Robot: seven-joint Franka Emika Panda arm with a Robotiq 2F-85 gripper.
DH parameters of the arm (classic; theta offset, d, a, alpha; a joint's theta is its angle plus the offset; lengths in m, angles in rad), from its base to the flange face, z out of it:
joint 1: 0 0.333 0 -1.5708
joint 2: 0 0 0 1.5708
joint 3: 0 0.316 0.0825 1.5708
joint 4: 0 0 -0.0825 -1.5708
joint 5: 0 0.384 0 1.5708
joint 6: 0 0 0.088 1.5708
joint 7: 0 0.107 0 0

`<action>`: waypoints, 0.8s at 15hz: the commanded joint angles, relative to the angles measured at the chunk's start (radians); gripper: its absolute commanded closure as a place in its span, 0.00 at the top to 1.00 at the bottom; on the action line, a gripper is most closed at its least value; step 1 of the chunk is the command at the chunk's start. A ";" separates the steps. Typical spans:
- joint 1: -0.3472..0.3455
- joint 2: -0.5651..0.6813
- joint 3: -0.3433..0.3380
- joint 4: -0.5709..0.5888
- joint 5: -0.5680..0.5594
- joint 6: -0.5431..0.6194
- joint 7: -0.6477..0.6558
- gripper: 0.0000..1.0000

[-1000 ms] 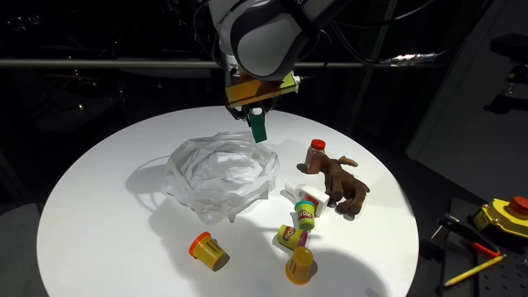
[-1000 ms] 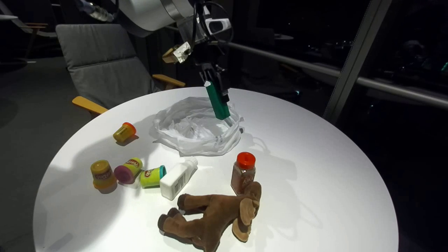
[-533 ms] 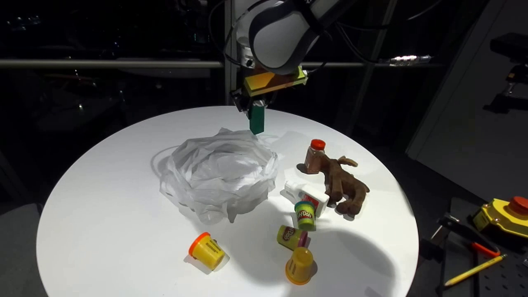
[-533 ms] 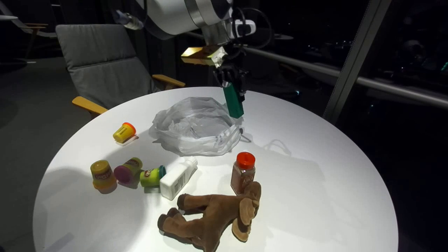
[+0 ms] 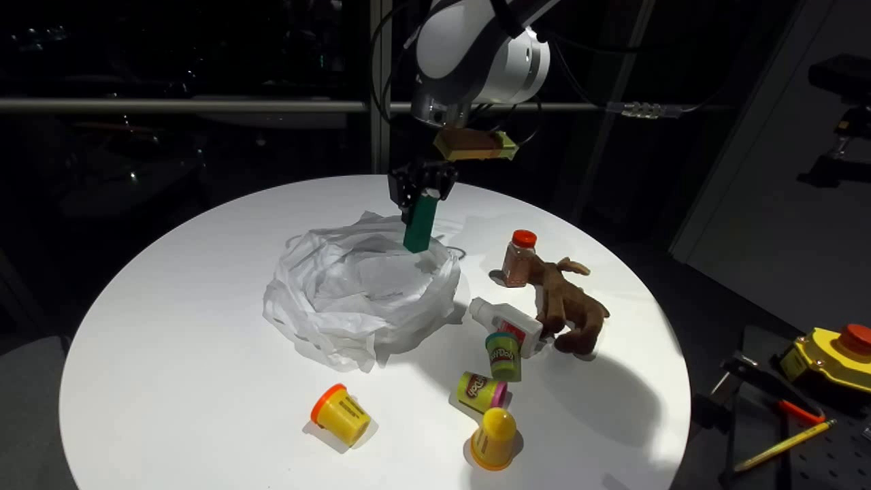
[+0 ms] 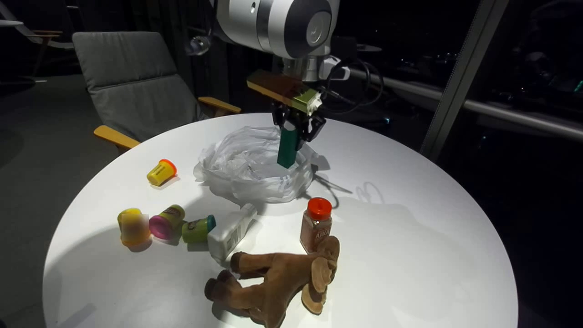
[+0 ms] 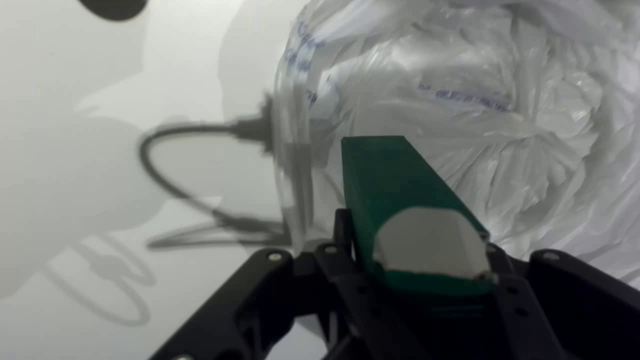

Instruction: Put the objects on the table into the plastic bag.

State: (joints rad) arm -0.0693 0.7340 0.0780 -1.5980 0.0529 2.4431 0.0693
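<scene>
My gripper (image 5: 423, 192) is shut on a green box (image 5: 419, 228) with a pale rounded patch near its top. In the wrist view the box (image 7: 395, 175) points down over the bag's opening, close to one rim. The white plastic bag (image 6: 255, 189) stands open on the table. Outside it lie a yellow tub with an orange lid (image 5: 342, 415), a yellow tub (image 5: 495, 442), a lime tub with a purple lid (image 5: 478, 390), a lime tub with a teal lid (image 5: 503, 358), a white bottle (image 6: 230, 233), a red-capped jar (image 6: 316, 228) and a brown plush moose (image 6: 278, 287).
The round white table (image 5: 170, 381) holds everything. A thin dark loop (image 7: 165, 180) shows beside the bag in the wrist view. A grey chair (image 6: 132, 82) stands behind the table. A yellow box with a red button (image 5: 833, 361) is off the table.
My gripper with the green box came lower and slightly sideways over the bag's opening. The box is more upright in an exterior view. The other objects stayed still.
</scene>
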 commanded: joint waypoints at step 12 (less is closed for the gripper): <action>0.082 0.212 0.012 0.244 0.026 -0.221 -0.133 1.00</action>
State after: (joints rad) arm -0.0347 0.9416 0.1030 -1.3852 0.0989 2.2102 -0.0770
